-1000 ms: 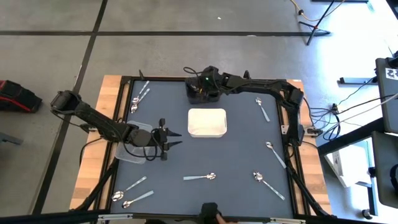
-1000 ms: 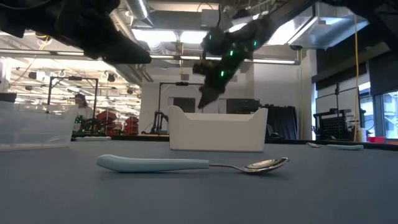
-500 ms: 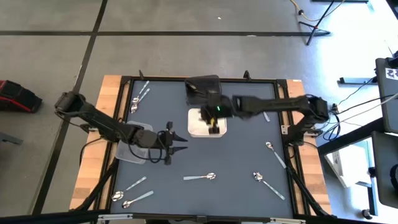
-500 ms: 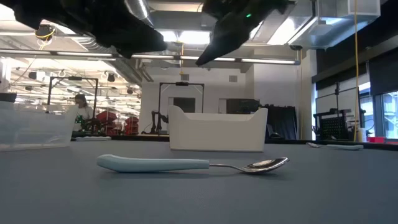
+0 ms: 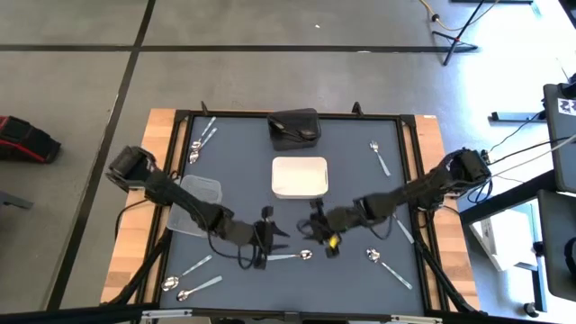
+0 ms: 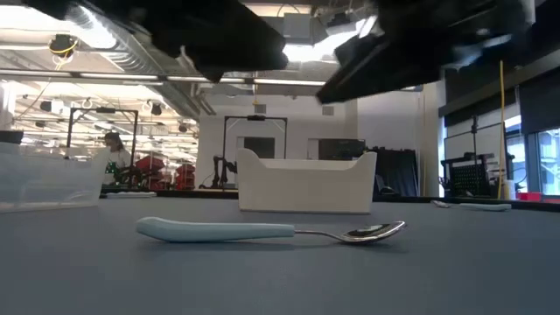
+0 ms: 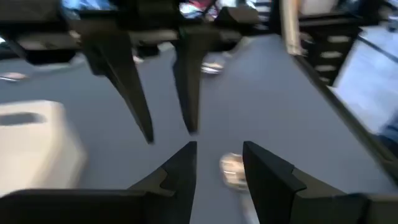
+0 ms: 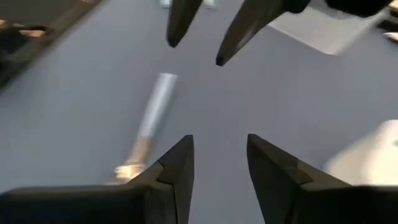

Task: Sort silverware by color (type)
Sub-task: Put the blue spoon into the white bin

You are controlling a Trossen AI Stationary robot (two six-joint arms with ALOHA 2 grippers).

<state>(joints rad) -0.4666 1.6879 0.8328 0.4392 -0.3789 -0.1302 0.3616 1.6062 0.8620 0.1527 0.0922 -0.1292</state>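
I see the spoon (image 5: pixel 290 256) flat on the bench (image 5: pixel 351 202), between both pincers. Left pincer (image 5: pixel 281 241) part open at its handle end, empty; right pincer (image 5: pixel 317 237) also part open, empty, just above the bowl end.

Nine spoons (image 5: pixel 290 256) or so lie on the table, plus three containers: black (image 5: pixel 295 128), white (image 5: pixel 300 176), clear (image 5: pixel 196 204).

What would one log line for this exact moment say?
left gripper: open, at spoon handle end | right gripper: open, above bowl end | spoon: on table, ungrasped
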